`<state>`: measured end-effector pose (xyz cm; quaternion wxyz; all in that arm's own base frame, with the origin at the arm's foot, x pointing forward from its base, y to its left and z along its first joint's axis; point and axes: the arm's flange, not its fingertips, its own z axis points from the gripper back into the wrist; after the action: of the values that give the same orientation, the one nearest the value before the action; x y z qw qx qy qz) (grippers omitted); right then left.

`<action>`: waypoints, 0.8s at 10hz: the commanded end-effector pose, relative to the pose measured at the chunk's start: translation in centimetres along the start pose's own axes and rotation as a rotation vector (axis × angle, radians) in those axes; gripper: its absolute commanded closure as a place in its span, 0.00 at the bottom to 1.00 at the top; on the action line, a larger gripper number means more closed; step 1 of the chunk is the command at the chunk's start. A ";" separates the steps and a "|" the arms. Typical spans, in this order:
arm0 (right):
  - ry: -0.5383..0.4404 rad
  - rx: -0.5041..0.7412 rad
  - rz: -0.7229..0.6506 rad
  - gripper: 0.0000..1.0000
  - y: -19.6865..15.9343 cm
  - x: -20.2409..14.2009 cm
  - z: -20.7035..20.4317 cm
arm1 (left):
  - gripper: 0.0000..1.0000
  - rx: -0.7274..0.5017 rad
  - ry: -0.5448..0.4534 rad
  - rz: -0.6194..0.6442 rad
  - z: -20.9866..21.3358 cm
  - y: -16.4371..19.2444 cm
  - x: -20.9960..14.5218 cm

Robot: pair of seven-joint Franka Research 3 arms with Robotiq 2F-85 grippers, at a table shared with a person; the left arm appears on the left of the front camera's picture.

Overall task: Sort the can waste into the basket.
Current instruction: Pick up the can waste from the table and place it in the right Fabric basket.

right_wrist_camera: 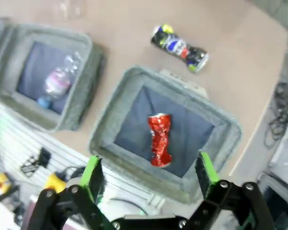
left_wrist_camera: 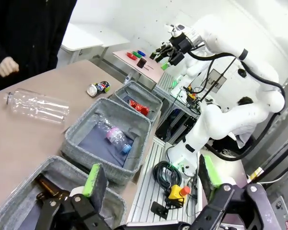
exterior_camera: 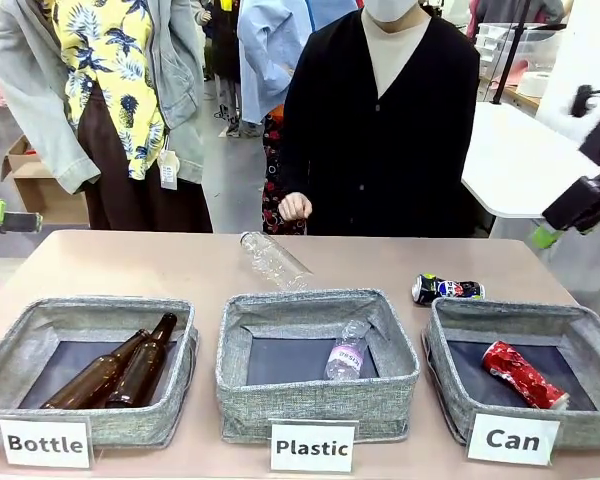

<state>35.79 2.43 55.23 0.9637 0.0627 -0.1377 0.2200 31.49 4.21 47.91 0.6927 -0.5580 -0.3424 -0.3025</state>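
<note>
Red can (exterior_camera: pixel 525 375) (right_wrist_camera: pixel 160 140): crushed, and we see it lying flat on the dark bottom of the Can basket (exterior_camera: pixel 525 318), more toward the right half in the front view.
Dark can (exterior_camera: pixel 447 290) (right_wrist_camera: pixel 179 47): on its side on the table (exterior_camera: pixel 130 265), just outside the Can basket by its far left corner, on the person's side. So not in there yet.
Can basket itself: grey woven, with the white "Can" card (exterior_camera: pixel 513 439) standing at its near wall.
Right gripper (right_wrist_camera: pixel 148 163): hanging up above the Can basket, jaws spread wide with nothing in them. In its wrist view we get the red can right below, between the two green pads.
Left gripper (left_wrist_camera: pixel 151 175): way off to the left of the Can basket, also spread wide and empty.
Plastic basket (exterior_camera: pixel 315 300): next one to the left of the Can basket, with a clear bottle (exterior_camera: pixel 348 352) lying in it.
Loose clear bottle (exterior_camera: pixel 273 258): on the table, farther left of the Can basket than the dark can.
Bottle basket (exterior_camera: pixel 90 308): farthest left from the Can basket, with two brown bottles (exterior_camera: pixel 120 370) inside.
Person's hand (exterior_camera: pixel 294 207): loose fist at the far table edge, well left of the Can basket.
</note>
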 end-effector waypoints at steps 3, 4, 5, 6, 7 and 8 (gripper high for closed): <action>0.084 0.117 0.615 0.00 -2.9 11.1 -6.3 | 0.00 -0.013 -0.004 -0.011 0.3 -0.1 0.1; 0.101 0.104 0.772 0.00 -3.9 12.7 -9.2 | 0.00 -0.013 -0.004 -0.011 0.3 -0.1 0.1; 0.118 0.166 0.941 0.00 -4.1 13.4 -10.8 | 0.00 -0.013 -0.004 -0.011 0.3 -0.1 0.1; 0.125 0.198 0.987 0.00 -4.5 13.8 -11.7 | 0.00 -0.013 -0.004 -0.011 0.3 -0.1 0.1; 0.119 0.213 1.019 0.00 -4.8 13.8 -11.8 | 0.00 -0.013 -0.004 -0.011 0.3 -0.1 0.1; 0.069 0.208 0.959 0.00 -5.2 13.6 -11.3 | 0.00 -0.013 -0.004 -0.011 0.3 -0.1 0.1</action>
<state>53.01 6.27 46.43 0.7388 0.0601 -0.0760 0.6669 31.54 4.25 47.89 0.6928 -0.5583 -0.3421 -0.3020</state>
